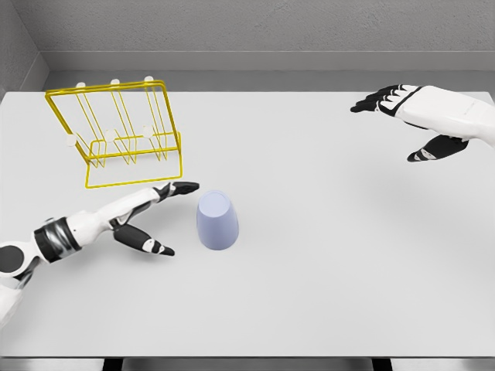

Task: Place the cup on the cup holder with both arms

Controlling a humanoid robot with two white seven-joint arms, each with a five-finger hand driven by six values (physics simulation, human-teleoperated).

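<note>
Cup (217, 221) first: a pale lavender tumbler sits on the white table (325, 263), left of the middle, and appears to stand mouth down, its narrower closed end facing up toward your camera. Nothing touches it.

Your left hand (151, 215) reaches in from the lower left and lies just beside the cup on its left. Its fingers are spread and hold nothing: the long fingers point past the cup's upper edge, the thumb angles toward its lower side, so the cup sits at the mouth of an open cradle. That placement reads as a hand lined up to close on the cup's side wall, though the grasp is not yet made.

Behind that hand, toward the far left of the table, stands the cup holder (116, 131), a yellow wire rack with upright pegs tipped in white. It is near the cup but apart from it.

Your right hand (421, 124) hovers well apart, over the table's far right, fingers loosely extended and empty. You could judge it as waiting its turn, since the task calls for both arms.

Around all this, the tabletop is plain matte white, and grey walls close in behind and at the left.
</note>
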